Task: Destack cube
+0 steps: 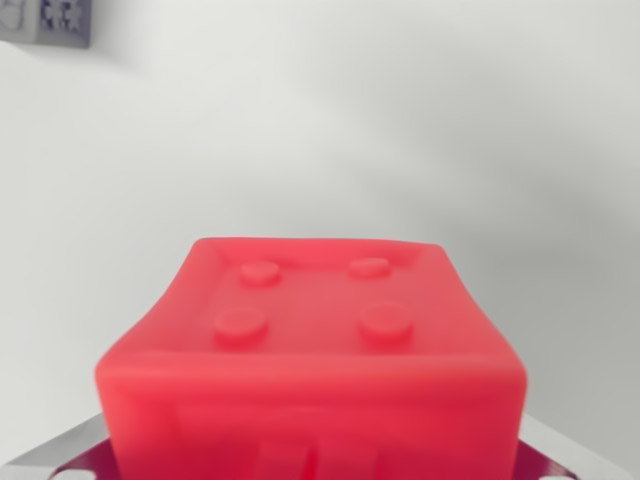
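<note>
A red cube [312,350] with four round studs on its top fills the lower middle of the wrist view, very close to the camera. My gripper [315,465] sits at the bottom edge. Its metal fingers [65,458] show only as grey slivers hard against the cube's lower left and lower right sides, so it looks shut on the cube. The fingertips themselves are hidden behind the cube. No second red cube is visible, and whatever lies under the red one is out of sight.
A pale, blurred white surface [400,130] spreads behind the cube. A small dark grey block with a black-and-white pattern [58,20] sits at the top left corner, far off.
</note>
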Available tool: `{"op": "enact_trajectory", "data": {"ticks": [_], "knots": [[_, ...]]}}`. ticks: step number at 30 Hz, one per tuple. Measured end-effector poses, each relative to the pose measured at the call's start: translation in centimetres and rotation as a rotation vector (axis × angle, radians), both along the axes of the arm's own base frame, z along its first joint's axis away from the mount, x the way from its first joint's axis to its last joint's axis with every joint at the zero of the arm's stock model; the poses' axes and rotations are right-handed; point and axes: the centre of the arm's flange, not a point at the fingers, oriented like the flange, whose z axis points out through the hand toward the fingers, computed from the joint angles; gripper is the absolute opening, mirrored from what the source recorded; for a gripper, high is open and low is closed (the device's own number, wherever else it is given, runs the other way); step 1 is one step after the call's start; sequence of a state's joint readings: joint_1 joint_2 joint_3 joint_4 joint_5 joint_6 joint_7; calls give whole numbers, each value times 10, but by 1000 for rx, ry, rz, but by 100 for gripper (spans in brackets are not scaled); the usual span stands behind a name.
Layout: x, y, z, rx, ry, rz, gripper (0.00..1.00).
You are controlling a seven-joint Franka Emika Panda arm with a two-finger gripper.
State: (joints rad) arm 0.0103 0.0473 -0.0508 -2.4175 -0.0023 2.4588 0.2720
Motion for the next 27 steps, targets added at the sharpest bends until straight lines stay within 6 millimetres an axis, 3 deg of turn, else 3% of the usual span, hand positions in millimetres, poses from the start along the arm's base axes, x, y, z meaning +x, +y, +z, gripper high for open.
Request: {"op": "enact_trajectory", "data": {"ticks": [27], "knots": [[-8,-53,-5,1,-2,38,0]]}}
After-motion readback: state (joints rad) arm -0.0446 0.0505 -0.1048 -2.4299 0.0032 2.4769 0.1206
